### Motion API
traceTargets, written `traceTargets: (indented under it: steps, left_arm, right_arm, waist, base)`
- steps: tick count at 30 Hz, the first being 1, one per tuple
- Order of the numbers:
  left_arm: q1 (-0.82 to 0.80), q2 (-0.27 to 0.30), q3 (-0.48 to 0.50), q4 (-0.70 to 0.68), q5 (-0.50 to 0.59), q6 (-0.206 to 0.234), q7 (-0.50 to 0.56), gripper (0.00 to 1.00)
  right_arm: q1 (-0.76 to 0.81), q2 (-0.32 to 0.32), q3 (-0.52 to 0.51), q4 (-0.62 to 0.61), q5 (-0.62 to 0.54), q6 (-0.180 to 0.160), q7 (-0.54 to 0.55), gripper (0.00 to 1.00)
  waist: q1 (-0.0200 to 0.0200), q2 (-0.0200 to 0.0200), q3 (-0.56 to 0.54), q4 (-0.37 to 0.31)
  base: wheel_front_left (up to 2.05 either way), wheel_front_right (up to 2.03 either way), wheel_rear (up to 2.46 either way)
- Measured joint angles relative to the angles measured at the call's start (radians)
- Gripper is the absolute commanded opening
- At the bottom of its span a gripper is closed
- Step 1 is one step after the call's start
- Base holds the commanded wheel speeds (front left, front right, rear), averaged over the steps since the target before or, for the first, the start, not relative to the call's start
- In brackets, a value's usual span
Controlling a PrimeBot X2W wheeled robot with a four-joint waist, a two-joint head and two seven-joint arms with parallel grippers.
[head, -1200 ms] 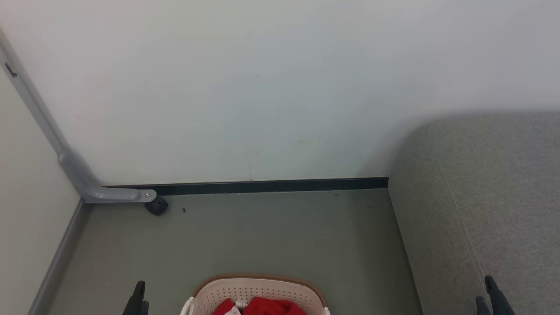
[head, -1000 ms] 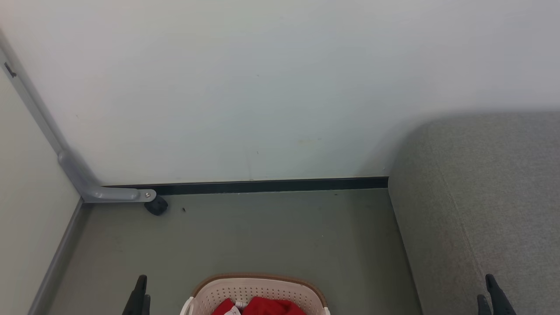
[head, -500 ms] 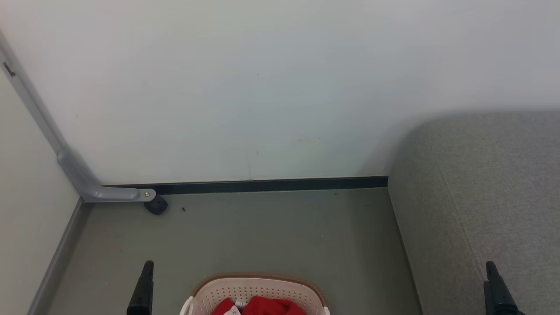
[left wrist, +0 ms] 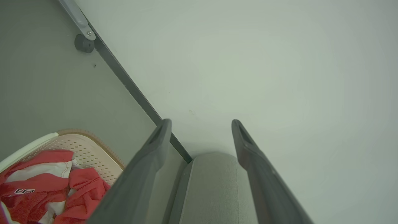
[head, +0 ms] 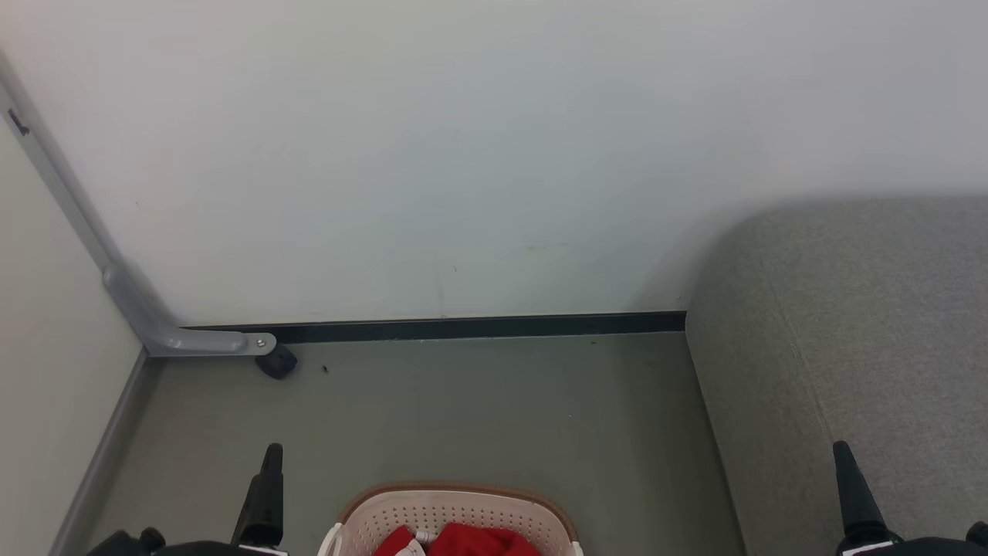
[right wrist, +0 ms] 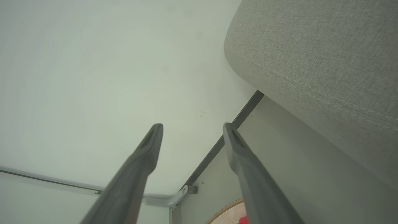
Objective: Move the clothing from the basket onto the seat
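1. Room corner with a grey-green floor. Notes run from near to far.
2. Near edge, centre: the basket stands on the floor. The clothing lies bunched inside it, red with white trim, and a logo shows in the left wrist view.
3. Progress, judged: not started. No red fabric lies on the visible part of the seat, so every garment is left to move.
4. The left gripper is just left of the basket. Its fingers are spread wide with nothing between them, and it touches nothing.
5. The right gripper is at the near right, in front of the seat. Its fingers are likewise apart and it holds nothing.
6. The seat fills the right side. A strip of floor separates it from the basket.
7. Far: a pale wall with dark skirting. A grey metal bracket with a black castor sits at the far left.
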Motion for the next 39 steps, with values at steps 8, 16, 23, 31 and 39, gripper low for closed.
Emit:
traceTargets:
  steps: [8,16,23,31,39]
  left_arm:
    - [-0.020,0.015,-0.043,-0.005,0.183,0.027,-0.035,1.00]
    - [-0.035,0.029,-0.087,-0.010,0.334,0.053,-0.058,1.00]
    - [-0.036,0.037,-0.116,-0.011,0.453,0.071,-0.087,1.00]
    - [-0.037,0.044,-0.138,-0.006,0.564,0.089,-0.110,1.00]
    - [-0.053,0.044,-0.157,0.006,0.682,0.115,-0.145,1.00]
  right_arm:
    - [-0.020,-0.033,0.062,0.017,-0.154,-0.023,-0.035,1.00]
    - [-0.038,-0.059,0.115,0.028,-0.282,-0.052,-0.065,1.00]
    - [-0.039,-0.077,0.151,0.039,-0.382,-0.066,-0.089,1.00]
    - [-0.042,-0.093,0.184,0.052,-0.463,-0.074,-0.119,1.00]
    - [-0.059,-0.108,0.216,0.056,-0.566,-0.092,-0.147,1.00]
  waist:
    - [0.0000,0.0000,-0.005,0.001]
    - [0.0000,0.0000,-0.011,0.001]
    - [0.0000,0.0000,-0.017,0.001]
    - [0.0000,0.0000,-0.022,0.002]
    - [0.0000,0.0000,-0.025,0.005]
  base:
    - [0.00,0.00,0.00]
    - [0.00,0.00,0.00]
    - [0.00,0.00,0.00]
    - [0.00,0.00,0.00]
    - [0.00,0.00,0.00]
